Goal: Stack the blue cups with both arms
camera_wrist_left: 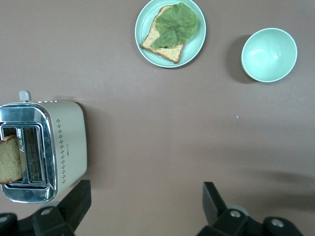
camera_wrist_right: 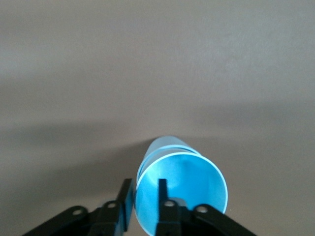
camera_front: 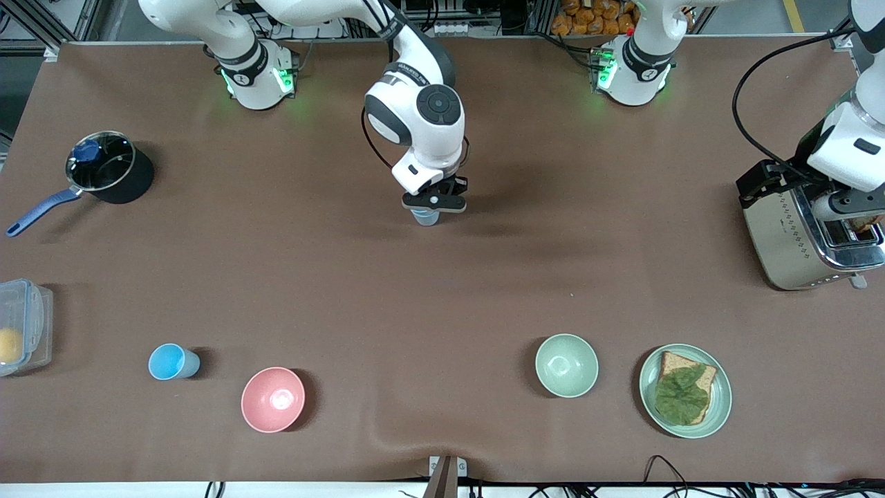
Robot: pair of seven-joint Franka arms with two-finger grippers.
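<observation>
Right claw (camera_front: 434, 205): opening at the rim of a blue cup (camera_front: 425, 216), mid-desk (camera_front: 484, 290).
Left claw (camera_wrist_left: 142, 209): fingers spread wide, empty, over the toaster (camera_front: 805, 238).
Second blue cup (camera_front: 169, 362): standing beside the pink bowl (camera_front: 272, 399), near the front camera.
</observation>
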